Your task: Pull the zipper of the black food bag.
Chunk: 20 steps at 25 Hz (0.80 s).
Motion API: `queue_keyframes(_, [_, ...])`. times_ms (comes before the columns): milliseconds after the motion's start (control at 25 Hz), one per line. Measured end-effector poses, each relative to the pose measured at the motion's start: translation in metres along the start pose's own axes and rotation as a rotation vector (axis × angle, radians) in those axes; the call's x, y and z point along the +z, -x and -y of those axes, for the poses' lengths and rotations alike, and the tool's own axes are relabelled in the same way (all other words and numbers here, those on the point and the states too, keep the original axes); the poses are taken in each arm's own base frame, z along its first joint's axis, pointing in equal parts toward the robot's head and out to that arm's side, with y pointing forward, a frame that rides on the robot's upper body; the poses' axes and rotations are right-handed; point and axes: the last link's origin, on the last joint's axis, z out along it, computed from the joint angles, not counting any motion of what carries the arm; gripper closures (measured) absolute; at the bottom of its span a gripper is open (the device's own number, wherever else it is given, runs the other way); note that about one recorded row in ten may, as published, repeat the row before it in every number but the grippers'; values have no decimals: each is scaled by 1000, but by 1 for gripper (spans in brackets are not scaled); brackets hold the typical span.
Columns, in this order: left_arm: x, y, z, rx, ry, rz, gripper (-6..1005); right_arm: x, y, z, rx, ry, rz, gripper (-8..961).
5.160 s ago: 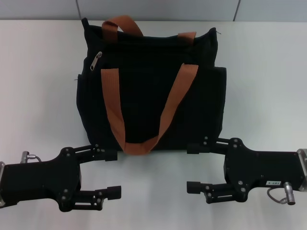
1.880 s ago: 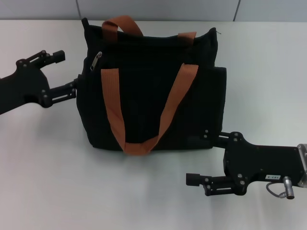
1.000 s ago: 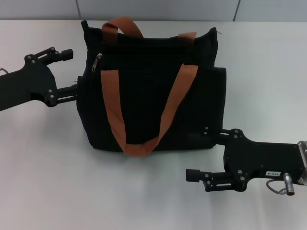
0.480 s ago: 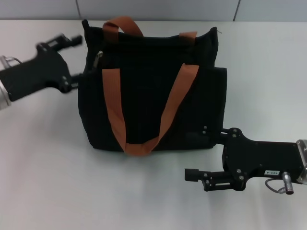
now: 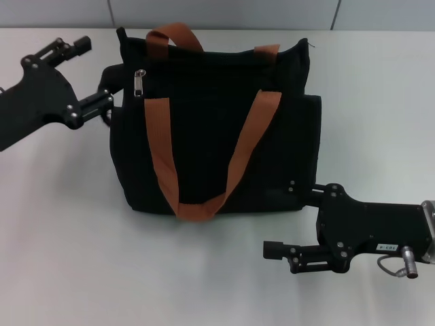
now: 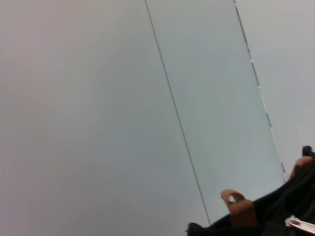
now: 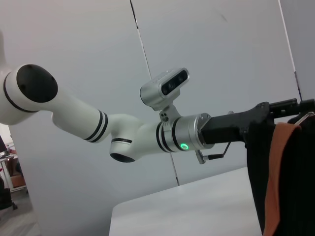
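Large boxy black fabric bag (image 5: 224,129): matt woven cloth
Orange-brown webbing straps (image 5: 160,153): coarse, dull
Small silver metal zipper pull (image 5: 138,82): glossy, beside strap
White table (image 5: 81,238): smooth, matt

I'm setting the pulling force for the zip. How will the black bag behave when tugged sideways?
The black food bag looks like soft fabric, so its top would likely sag towards the pull. It lies unanchored on the smooth table, so it may slide. The zipper tab is small, perhaps slippery.

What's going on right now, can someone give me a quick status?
Left gripper open at black food bag's upper left corner, beside zipper, not gripping. Right gripper open at bag's lower right corner. Nothing blocking.
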Motion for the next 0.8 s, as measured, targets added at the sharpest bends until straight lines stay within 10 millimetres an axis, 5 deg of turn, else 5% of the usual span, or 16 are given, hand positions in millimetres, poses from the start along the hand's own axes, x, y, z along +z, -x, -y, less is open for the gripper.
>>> queue_keyframes(480, [5, 1, -8, 27, 40, 2, 524, 1, 11, -5, 9, 42, 78, 138])
queue_keyframes(720, [4, 1, -10, 40, 41, -5, 701, -1, 47, -8, 77, 122, 272, 148])
queue_keyframes(800, [4, 1, -10, 45, 41, -6, 847, 0, 54, -5, 102, 129, 299, 151])
